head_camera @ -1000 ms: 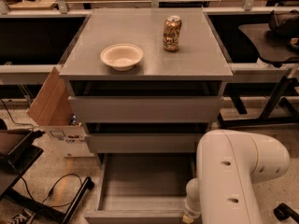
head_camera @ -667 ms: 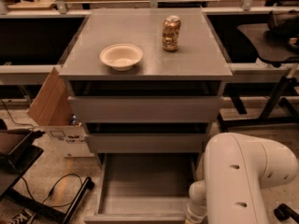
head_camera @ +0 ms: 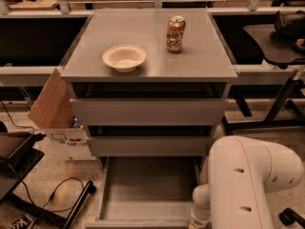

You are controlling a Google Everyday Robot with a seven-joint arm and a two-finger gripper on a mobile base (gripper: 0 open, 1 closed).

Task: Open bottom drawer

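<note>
The grey cabinet has three drawers. The bottom drawer [head_camera: 143, 194] is pulled far out toward me and shows its shallow empty grey box; its front edge lies at the frame's lower border. The two taller drawers above, top [head_camera: 147, 111] and middle [head_camera: 150, 146], stand only slightly out. My white arm [head_camera: 248, 185] fills the lower right, and its wrist [head_camera: 200, 211] drops to the lower frame edge beside the drawer's right front corner. The gripper itself is at the lower frame edge and partly in view.
On the cabinet top [head_camera: 200, 61] stand a cream bowl [head_camera: 124, 57] and a gold drink can [head_camera: 175, 34]. An open cardboard box [head_camera: 57, 113] sits left of the cabinet. Cables and a black stand base [head_camera: 57, 209] lie on the floor at left. Desks flank both sides.
My arm has shifted a little to the right and down in the view. The bottom drawer stays pulled out much as before.
</note>
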